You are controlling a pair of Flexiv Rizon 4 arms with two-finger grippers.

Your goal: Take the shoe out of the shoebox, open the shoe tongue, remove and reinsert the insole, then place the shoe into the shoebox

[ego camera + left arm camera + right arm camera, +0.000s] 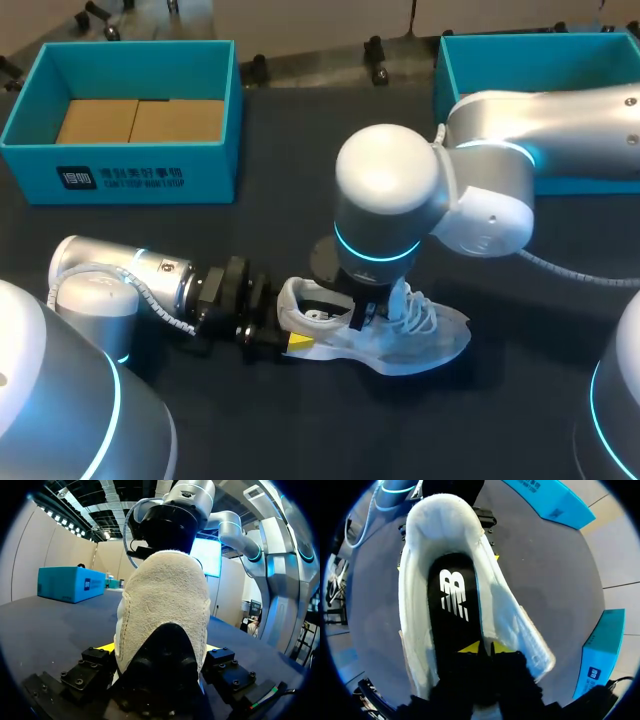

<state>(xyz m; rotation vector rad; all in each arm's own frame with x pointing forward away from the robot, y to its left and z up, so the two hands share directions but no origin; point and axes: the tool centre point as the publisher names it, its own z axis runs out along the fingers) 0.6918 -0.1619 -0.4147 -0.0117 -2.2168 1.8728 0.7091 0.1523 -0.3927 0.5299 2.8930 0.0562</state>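
Head view. Shoe [420,340] out on the table [300,200], sole down, toe toward the right, laces [420,312] loose. Well apart from both boxes: left box [120,175] at the far left with cardboard [140,120] in it, right box [480,50] at the far right, partly hidden behind the right arm [560,120]. Left gripper [295,335] low and level at the heel, one yellow tip showing against the heel's side. Right gripper [362,312] straight down from above into the shoe's opening.

Left wrist view. Heel of the shoe [167,595] upright between the fingers of the left gripper [160,650], filling the gap. Clamps it from both sides, a strip of yellow tip showing at each side of the heel. Right arm [180,510] directly above the shoe. Right box far off across the table.

Right wrist view. Looks down into the shoe [415,605], with the black insole [452,610] lying along the inside from the heel toward the right gripper [486,647]. Yellow tips drawn nearly together, only a thin dark sliver between them, pinching the insole at its near part. Left gripper [485,517] just beyond the heel. Parts of both boxes at the table's edges.
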